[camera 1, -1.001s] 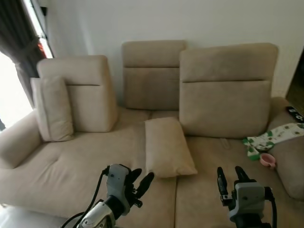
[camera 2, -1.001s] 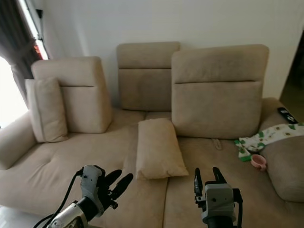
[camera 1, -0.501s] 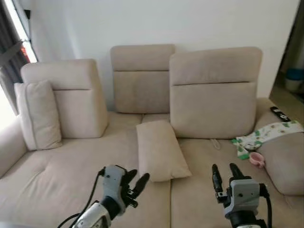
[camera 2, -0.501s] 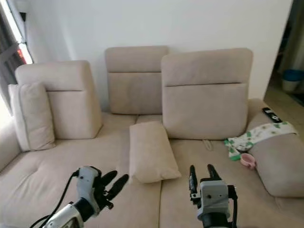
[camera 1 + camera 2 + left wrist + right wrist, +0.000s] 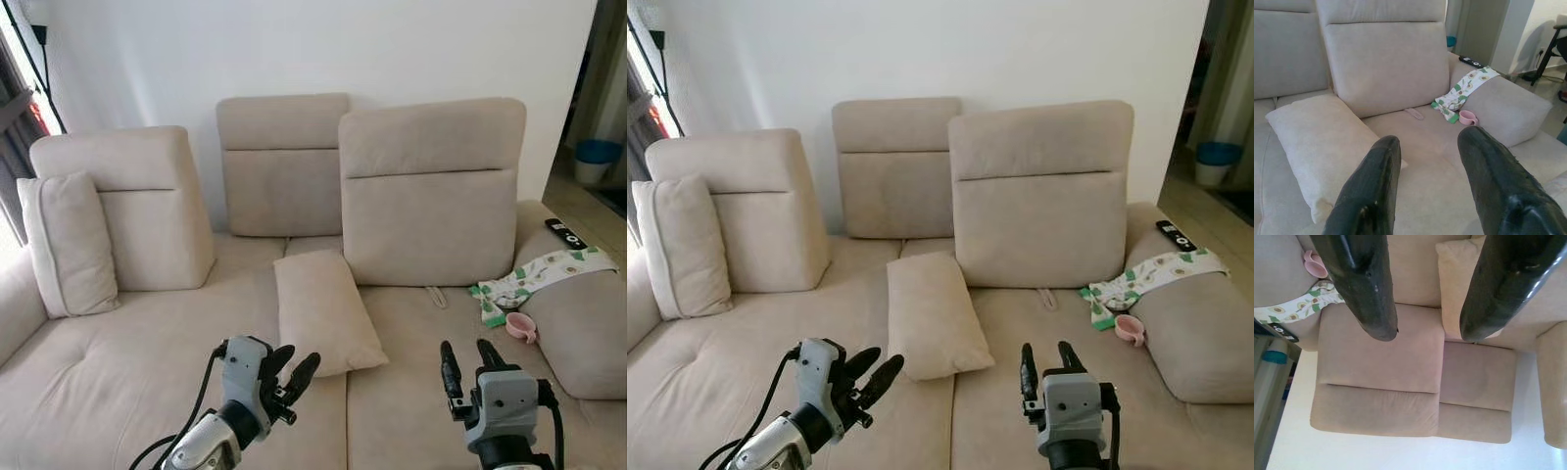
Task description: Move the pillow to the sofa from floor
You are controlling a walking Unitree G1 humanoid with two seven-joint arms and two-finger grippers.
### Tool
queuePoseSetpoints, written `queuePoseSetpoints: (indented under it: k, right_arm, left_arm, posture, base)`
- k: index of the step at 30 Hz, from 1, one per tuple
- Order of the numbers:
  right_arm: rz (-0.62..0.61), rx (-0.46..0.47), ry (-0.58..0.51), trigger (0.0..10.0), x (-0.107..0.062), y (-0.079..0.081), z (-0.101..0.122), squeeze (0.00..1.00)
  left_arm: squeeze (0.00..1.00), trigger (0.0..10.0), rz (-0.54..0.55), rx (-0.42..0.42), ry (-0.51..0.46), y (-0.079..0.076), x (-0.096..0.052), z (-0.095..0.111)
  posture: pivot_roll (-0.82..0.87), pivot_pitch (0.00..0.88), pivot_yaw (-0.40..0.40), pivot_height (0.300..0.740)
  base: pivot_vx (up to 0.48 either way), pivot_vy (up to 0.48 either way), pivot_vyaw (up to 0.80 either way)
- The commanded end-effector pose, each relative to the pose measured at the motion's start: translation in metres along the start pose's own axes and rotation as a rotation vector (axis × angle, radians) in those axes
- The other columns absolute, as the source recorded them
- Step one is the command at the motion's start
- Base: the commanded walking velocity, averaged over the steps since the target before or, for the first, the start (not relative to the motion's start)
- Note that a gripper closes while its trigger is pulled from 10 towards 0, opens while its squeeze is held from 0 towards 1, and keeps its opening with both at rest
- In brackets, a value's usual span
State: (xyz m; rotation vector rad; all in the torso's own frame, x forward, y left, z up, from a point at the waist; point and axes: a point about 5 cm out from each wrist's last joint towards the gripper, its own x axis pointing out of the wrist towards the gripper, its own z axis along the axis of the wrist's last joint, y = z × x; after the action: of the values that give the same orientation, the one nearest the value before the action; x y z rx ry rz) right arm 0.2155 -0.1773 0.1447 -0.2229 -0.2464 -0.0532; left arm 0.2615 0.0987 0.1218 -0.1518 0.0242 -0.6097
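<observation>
I see the left gripper (image 5: 290, 376) low in front of the seat, fingers spread, holding nothing; right gripper (image 5: 467, 364) likewise parted and empty, raised over the right seat cushion; the pillow (image 5: 324, 311) lies flat on the sofa (image 5: 118, 372) at the seam between the two seats, its far end against the big back cushion (image 5: 431, 191); nothing sits between grippers and pillow; a second pillow (image 5: 67, 245) stands upright at the left armrest; patterned green-white cloth (image 5: 541, 277) and black remote (image 5: 565, 233) on the right arm, small pink cup on the seat beside it; upholstery is matte beige, boxy; left wrist view adds a dark chair leg (image 5: 1550, 46) past the sofa's right end.
</observation>
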Motion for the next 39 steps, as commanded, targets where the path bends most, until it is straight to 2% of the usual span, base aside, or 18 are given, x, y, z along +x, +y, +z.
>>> queuePoseSetpoints:
  k: [1,7,39]
  right_arm:
    - [0.013,0.023,0.027,10.0,-0.0007,0.0038,-0.0047,0.00]
    - [0.014,0.026,0.030,10.0,-0.0004,0.0048,-0.0054,0.00]
    - [0.013,0.001,0.042,10.0,-0.0016,0.0005,-0.0075,0.00]
  left_arm:
    - [0.00,10.0,0.015,-0.004,0.018,0.0044,-0.0029,-0.0042]
    - [0.00,10.0,0.002,0.011,0.021,0.0030,-0.0029,-0.0034]
    - [0.00,10.0,-0.014,0.003,0.024,0.0003,0.0015,-0.0050]
  posture:
    - [-0.01,0.000,0.120,0.740]
    - [-0.01,0.000,0.123,0.740]
    - [-0.02,0.000,0.115,0.740]
  base:
    - [0.000,0.000,0.00]
    - [0.000,-0.102,0.00]
    - [0.000,-0.477,0.00]
